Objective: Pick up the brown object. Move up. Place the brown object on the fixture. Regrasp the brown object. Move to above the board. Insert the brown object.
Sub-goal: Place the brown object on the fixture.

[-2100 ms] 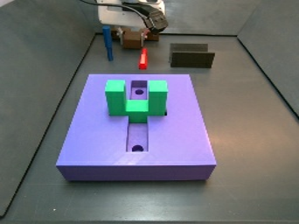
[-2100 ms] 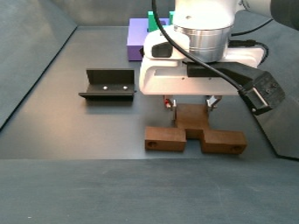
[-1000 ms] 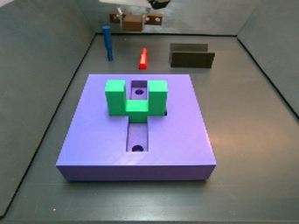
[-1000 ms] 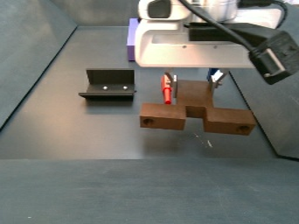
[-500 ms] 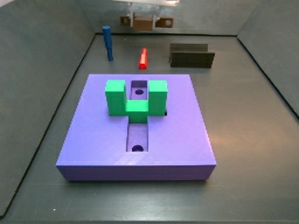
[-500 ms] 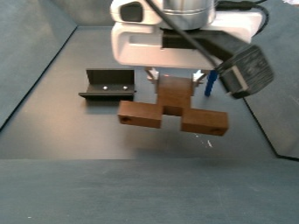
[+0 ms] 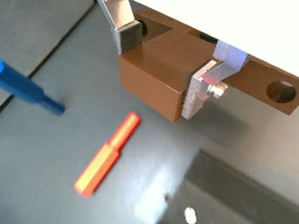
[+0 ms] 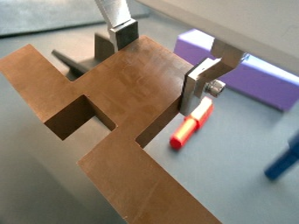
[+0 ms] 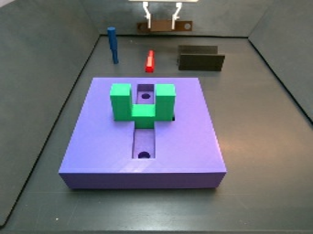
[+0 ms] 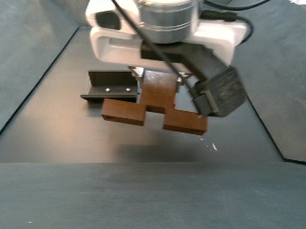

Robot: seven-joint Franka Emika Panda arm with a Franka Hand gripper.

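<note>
The claw (image 8: 158, 68) is gripping the brown object (image 10: 153, 113) by its raised middle, holding it in the air near the fixture (image 10: 110, 86). Judging by this, the placing step is underway; next the bar needs lowering onto the fixture.

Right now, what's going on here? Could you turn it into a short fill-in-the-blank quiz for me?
The gripper holds the ____ object.
That object hangs in the ____, off the floor.
On the purple board sits a ____ block.
The fixture carries ____ so far.

Missing words: brown; air; green; nothing
</note>
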